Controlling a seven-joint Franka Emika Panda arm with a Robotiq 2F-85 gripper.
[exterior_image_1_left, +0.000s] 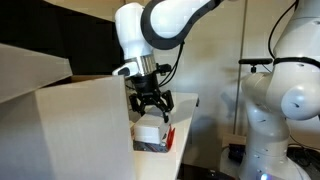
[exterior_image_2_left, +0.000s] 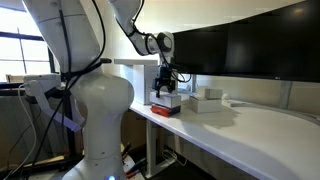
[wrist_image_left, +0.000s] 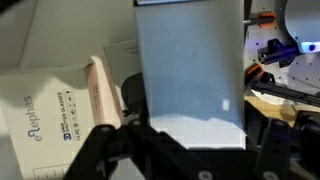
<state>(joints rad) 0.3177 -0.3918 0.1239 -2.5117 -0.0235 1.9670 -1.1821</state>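
The black Robotiq gripper (exterior_image_1_left: 152, 112) is hanging straight down over a small white cardboard box (exterior_image_1_left: 150, 133), its fingers standing partly apart and reaching the box's top edges; whether they are pinching it cannot be told. The box is sitting on a flat red-and-dark packet (exterior_image_2_left: 165, 108) near the end of the long white table (exterior_image_2_left: 255, 135). In the wrist view a cream printed carton (wrist_image_left: 45, 115) is lying just beside it

claw (wrist_image_left: 185, 150) blurred at bottom edge, grey box (wrist_image_left: 190, 70) cut off above
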